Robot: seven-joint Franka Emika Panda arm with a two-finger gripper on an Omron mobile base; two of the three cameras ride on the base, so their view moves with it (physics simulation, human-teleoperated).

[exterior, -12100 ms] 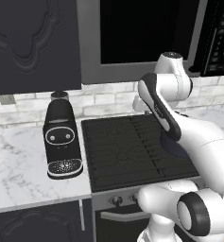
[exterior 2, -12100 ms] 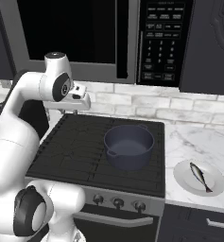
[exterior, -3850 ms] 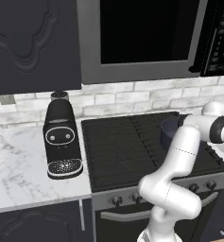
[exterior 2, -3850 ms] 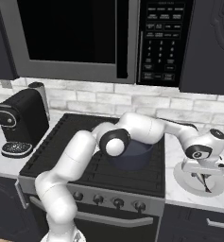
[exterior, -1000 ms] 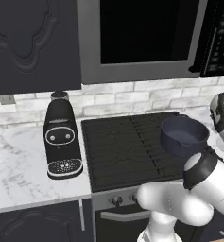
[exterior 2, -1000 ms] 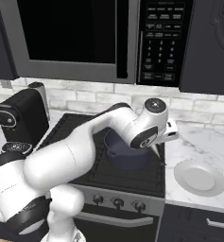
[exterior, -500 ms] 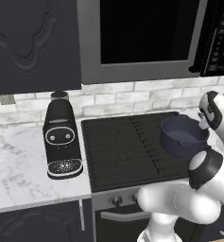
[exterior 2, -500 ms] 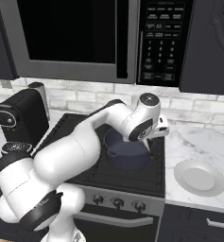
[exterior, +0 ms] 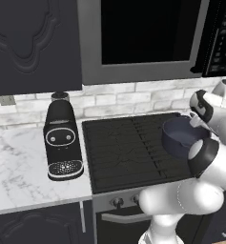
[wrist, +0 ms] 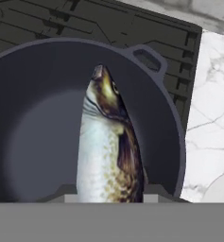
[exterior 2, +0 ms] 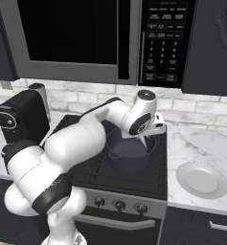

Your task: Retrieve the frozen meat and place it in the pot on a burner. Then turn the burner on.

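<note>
Your workspace is a dark kitchen: a white marble surface (exterior 2: 201, 141) with a grey brick backsplash, and a microwave (exterior 2: 86, 38) set among black cabinets above. A black cast-iron grated gas cooktop (exterior: 124, 147) sits in the surface, with round silver-grey knobs (exterior 2: 119, 206) along its front. To its left stands a black coffee machine (exterior: 62, 140), well apart from the work.

The pot (exterior 2: 129, 153), deep and dark blue-grey, rests on the right-hand burner (exterior 2: 155, 172) of the cooktop; in the left base view you see it (exterior: 179, 136) at the cooktop's right edge, partly behind the arm.

Your claw (exterior 2: 148, 143) hangs over the pot's right side, reaching down from the wrist into the pot's mouth. In the hand view, the frozen meat, a whole fish (wrist: 108, 146) with a pale belly and brown speckled back, extends from the claw toward the pot's floor, head pointing away from the camera. The claw's fingertips show at the bottom of that view, with the fish gripped between them.

A white plate (exterior 2: 201, 179) lies on the marble to the right of the cooktop, just beside it.
</note>
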